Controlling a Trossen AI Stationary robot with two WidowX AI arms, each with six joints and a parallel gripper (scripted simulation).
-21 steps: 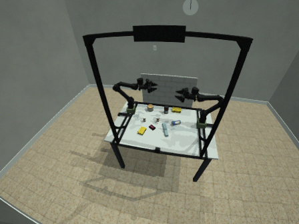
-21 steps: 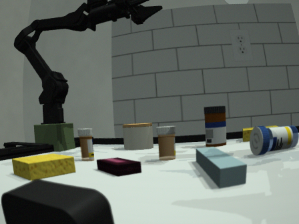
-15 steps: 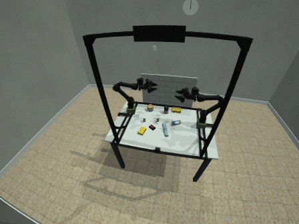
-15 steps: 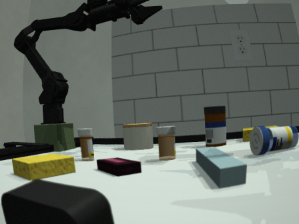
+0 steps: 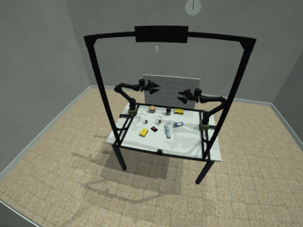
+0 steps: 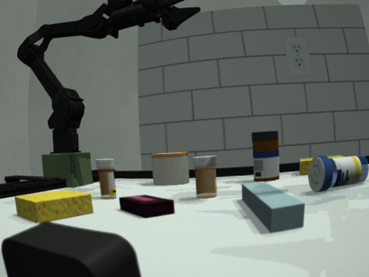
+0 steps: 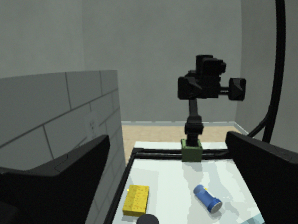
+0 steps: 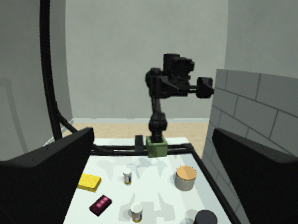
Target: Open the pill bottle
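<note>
Our left gripper [image 5: 158,88] [image 6: 191,5] [image 7: 169,139] [image 8: 196,91] hangs spread and empty, and our right gripper [image 5: 178,95] [image 7: 222,91] [image 8: 155,134], fingers also apart, hovers high beyond the capped pill bottle [image 5: 178,124] [image 6: 345,171] [image 7: 207,199], which lies toward the counter's [image 5: 189,143] [image 6: 185,243] [image 7: 170,185] [image 8: 155,172] right edge, so we judge our step is reaching down to grasp it.
</note>
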